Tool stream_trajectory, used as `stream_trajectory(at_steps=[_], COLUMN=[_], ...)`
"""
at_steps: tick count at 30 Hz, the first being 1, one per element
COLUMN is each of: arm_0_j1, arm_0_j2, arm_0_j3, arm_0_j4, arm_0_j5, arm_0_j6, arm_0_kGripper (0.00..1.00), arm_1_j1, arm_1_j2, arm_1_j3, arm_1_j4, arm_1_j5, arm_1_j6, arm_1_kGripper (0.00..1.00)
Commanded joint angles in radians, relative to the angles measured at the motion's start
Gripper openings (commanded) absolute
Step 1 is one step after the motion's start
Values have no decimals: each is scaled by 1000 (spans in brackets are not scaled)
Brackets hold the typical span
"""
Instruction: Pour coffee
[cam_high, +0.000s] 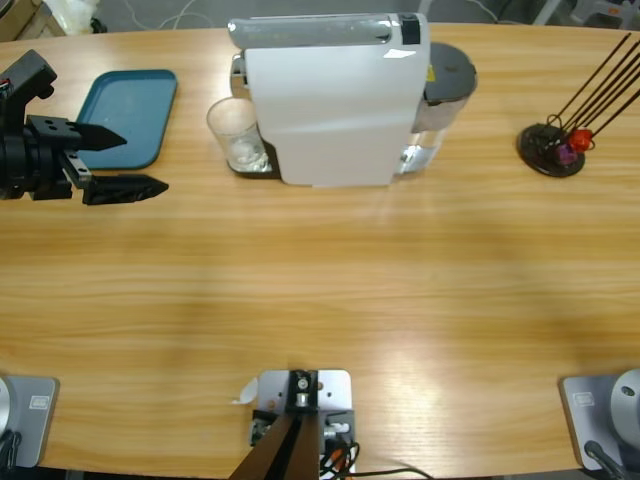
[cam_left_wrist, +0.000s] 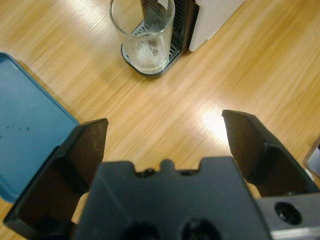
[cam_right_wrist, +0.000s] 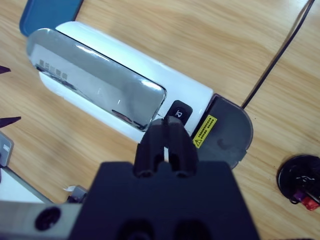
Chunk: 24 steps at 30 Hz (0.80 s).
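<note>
**Readable markings: few, all on the coffee machine**

Seen on the coffee machine (cam_right_wrist: 125, 95), in the right wrist view: a yellow warning sticker (cam_right_wrist: 205, 131) with a triangle sign and lines of print too small to read, placed beside the grey rear tank lid (cam_right_wrist: 227, 135). Next to it, a black button (cam_right_wrist: 178, 111) bearing a white cup symbol. Along the chrome top handle (cam_right_wrist: 95, 82), a row of small dark print, illegible. No brand name or number legible anywhere.
</note>
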Motion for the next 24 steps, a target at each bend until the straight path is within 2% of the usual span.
stream_trajectory(at_steps=[1,9,24], arm_0_j1=[-9,-9,-9], arm_0_j2=[10,15,32], arm_0_j3=[26,30,32], arm_0_j4=[2,-4,-14], arm_0_j5=[20,25,25], arm_0_j6=[0,1,3], arm_0_kGripper=[1000,1000,1000], arm_1_j1=[-16,-21,-33], arm_1_j2=[69,74,82], arm_1_j3=[5,5,38], arm_1_j4=[12,15,12], arm_1_j5=[7,-24,-18], arm_1_j6=[4,2,-1], arm_1_kGripper=[0,0,0])
